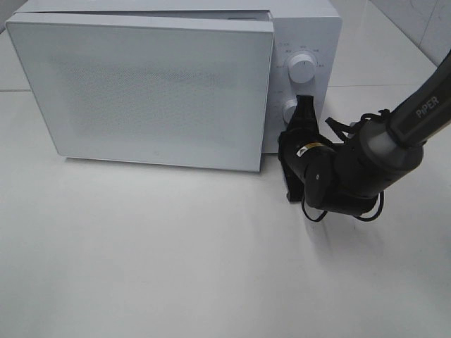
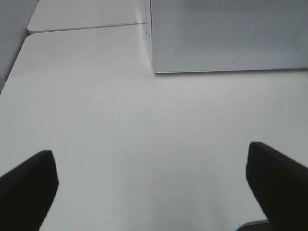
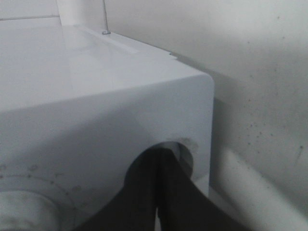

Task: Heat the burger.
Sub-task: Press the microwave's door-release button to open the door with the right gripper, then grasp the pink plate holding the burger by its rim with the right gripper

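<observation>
High camera. Found a white microwave (image 1: 303,28) on the table (image 1: 176,282), door (image 1: 141,91) facing 6 o'clock. Looked ajar, with a dark gap behind the top edge. Noted two dials at 3 o'clock of the door: upper knob (image 1: 303,68) and lower knob (image 1: 289,111). Saw the right arm (image 1: 394,134) stretched in from 3 o'clock, right jaws pressed together. Placed their tip touching or just beside the lower knob on its 3 o'clock side, not wrapped around it. Saw no burger anywhere; judged it most likely inside the microwave, unconfirmed.

Left wrist camera. Saw the left jaws spread wide, holding nothing, above bare table (image 2: 96,120) near a lower corner of the microwave (image 2: 231,33). No burger here either.

Right wrist camera. Saw the right jaws together against the white microwave (image 3: 96,120) front, a knob (image 3: 19,211) with tick marks close by. Could not tell whether touching it.

Risks, as judged. Could only nudge the rim with jaws together beside the dial; might slip off and leave the timer unset, or overshoot and set far too long. Might shove the microwave toward 12 o'clock by pressing hard. Would heat nothing with the door unlatched. Might snag the loose cable (image 1: 315,215) at the wrist.
</observation>
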Available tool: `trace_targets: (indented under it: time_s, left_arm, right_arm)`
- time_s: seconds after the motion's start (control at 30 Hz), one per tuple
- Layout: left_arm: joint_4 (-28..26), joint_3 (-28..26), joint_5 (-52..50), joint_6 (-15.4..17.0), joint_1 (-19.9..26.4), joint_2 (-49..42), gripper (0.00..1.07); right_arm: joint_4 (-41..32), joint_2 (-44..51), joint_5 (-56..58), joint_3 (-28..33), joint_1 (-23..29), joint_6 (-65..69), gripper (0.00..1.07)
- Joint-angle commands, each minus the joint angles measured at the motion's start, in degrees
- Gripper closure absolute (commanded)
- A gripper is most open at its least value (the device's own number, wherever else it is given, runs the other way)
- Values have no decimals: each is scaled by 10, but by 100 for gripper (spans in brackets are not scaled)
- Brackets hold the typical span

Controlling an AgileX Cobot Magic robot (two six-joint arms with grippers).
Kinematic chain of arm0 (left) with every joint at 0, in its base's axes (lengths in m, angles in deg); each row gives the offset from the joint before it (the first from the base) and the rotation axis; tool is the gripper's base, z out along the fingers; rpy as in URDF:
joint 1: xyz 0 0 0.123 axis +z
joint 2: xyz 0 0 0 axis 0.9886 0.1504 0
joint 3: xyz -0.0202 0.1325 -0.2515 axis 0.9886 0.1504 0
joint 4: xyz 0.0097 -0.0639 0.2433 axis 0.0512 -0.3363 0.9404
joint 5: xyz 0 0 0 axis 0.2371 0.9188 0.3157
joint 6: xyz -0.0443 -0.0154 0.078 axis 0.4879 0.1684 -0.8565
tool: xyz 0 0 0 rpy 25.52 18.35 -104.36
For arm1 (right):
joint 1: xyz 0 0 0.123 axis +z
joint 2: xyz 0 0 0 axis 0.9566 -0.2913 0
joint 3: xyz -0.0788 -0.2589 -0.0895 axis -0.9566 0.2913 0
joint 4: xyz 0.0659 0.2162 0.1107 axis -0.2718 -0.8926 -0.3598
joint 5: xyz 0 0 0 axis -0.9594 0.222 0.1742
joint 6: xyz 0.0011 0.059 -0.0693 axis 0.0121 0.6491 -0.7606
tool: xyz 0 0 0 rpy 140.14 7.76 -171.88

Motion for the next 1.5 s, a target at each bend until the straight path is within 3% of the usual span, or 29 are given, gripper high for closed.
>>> trace_targets:
  time_s: [0.03,0.4,0.73,1.1,1.37,1.5]
  left_arm:
    - [-2,1,-1,3,2,-3,6]
    - [-2,1,-1,3,2,-3,6]
    - [-2,1,-1,3,2,-3,6]
    - [-2,1,-1,3,2,-3,6]
    - [-2,1,-1,3,2,-3,6]
    - [-2,1,-1,3,2,-3,6]
  right_arm:
    - [40,10,-154,-54,-17,-11,107]
    - [38,19,-89,-49,-17,-30,107]
    - [44,66,-9,31,-12,-34,107]
    - [64,103,68,80,-12,-39,107]
    - [74,172,144,118,-14,-113,107]
    - [89,219,230,125,-14,-218,107]
